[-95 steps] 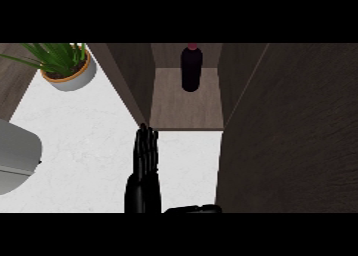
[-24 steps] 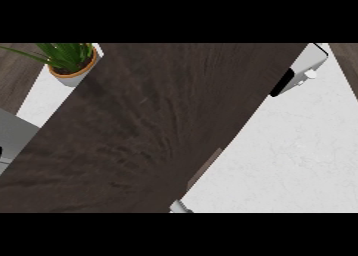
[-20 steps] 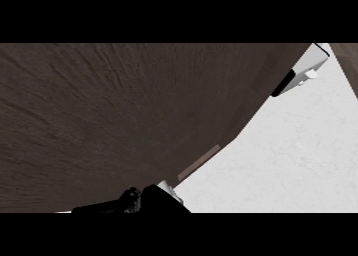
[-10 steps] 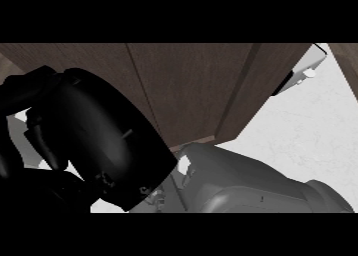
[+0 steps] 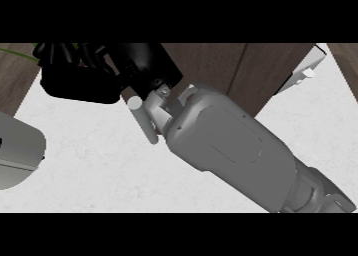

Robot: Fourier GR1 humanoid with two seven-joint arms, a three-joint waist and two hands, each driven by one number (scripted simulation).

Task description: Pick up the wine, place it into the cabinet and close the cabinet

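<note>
The wine bottle shows nowhere. Dark wood cabinet fronts (image 5: 211, 65) fill the top middle, with a seam between two panels and no view inside. My right forearm (image 5: 234, 150) crosses from the lower right up to the left. Its black right hand (image 5: 101, 70) hangs in front of the cabinet's left part, fingers relaxed and holding nothing. The fingertips are cut off by the view's upper edge. My left hand just shows at the left edge.
A grey rounded object (image 5: 12, 155) sits at the left edge on the white counter (image 5: 101, 175). A white fitting (image 5: 306, 74) sticks out beside the cabinet at upper right. A green leaf (image 5: 6, 50) peeks in at the top left.
The cabinet stood open with the wine inside; a dark door then swept across the view. Since half a second ago my right hand and forearm have moved up and away, looking smaller.
</note>
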